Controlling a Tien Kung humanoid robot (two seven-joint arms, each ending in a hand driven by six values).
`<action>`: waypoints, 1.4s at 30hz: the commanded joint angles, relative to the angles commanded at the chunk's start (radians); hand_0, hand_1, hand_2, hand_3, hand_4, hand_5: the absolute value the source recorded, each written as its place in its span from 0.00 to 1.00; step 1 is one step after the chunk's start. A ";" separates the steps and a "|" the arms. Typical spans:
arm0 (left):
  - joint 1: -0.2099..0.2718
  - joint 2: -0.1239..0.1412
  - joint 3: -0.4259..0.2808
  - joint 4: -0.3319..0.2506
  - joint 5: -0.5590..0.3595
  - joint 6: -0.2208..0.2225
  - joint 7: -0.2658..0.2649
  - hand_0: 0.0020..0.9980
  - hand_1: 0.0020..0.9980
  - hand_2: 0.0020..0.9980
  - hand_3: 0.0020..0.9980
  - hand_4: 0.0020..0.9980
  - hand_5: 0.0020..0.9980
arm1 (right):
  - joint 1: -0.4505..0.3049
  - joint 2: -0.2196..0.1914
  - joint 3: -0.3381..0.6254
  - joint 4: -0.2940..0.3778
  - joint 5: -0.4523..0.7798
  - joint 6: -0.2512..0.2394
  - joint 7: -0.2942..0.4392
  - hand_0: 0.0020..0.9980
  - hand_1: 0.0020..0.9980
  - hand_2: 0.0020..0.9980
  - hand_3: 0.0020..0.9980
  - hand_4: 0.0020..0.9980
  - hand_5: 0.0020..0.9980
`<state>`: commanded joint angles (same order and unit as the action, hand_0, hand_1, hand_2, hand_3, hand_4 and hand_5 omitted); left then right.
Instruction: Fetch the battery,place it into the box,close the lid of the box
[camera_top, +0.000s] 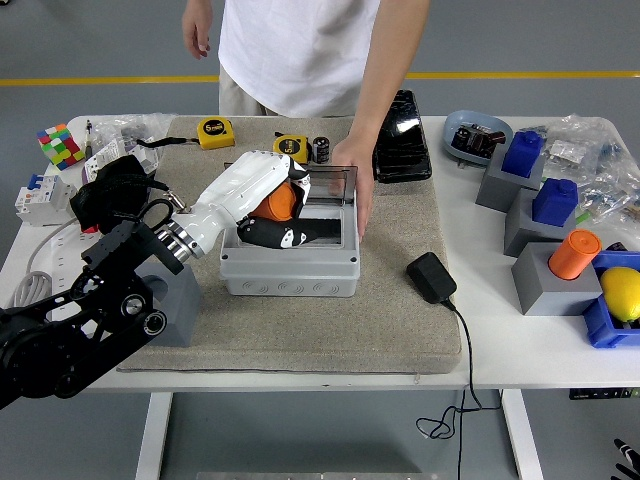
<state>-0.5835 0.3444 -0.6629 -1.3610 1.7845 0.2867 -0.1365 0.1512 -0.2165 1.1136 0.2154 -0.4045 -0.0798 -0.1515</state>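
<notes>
My left hand (268, 205) is shut on the orange battery (277, 202) and holds it over the open grey box (290, 268), just above the dark inside. The box's clear lid (335, 182) stands up at the back. A person's hand (360, 185) rests on the box's right side and steadies it. The grey holder block (172, 300) at the left has no battery in it and is partly hidden by my arm. My right hand just shows at the bottom-right corner of the view.
Two yellow tape measures (215, 131) and a small black cylinder (321, 149) lie behind the box. A black adapter (431, 277) with its cable lies right of the box. Grey and blue blocks with another orange battery (573, 254) stand at the right. A colour cube (61, 145) is at the far left.
</notes>
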 joint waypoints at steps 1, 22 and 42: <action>-0.005 -0.003 0.010 0.004 0.000 -0.001 0.006 0.01 0.05 0.18 0.27 0.97 0.00 | 0.000 0.000 -0.001 0.000 0.001 0.000 0.000 0.66 0.67 0.68 0.56 0.97 0.47; -0.076 -0.080 0.094 0.167 -0.009 0.052 0.076 0.12 0.18 0.25 0.41 1.00 0.10 | -0.003 0.003 -0.021 0.001 0.009 -0.003 0.000 0.66 0.67 0.68 0.56 0.97 0.47; -0.076 -0.087 0.097 0.203 -0.031 0.060 0.074 0.14 0.26 0.30 0.46 1.00 0.16 | -0.003 0.005 -0.010 0.002 0.002 -0.002 0.002 0.66 0.67 0.68 0.56 0.97 0.48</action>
<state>-0.6592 0.2571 -0.5656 -1.1578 1.7530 0.3467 -0.0623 0.1478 -0.2112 1.1033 0.2173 -0.4020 -0.0815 -0.1497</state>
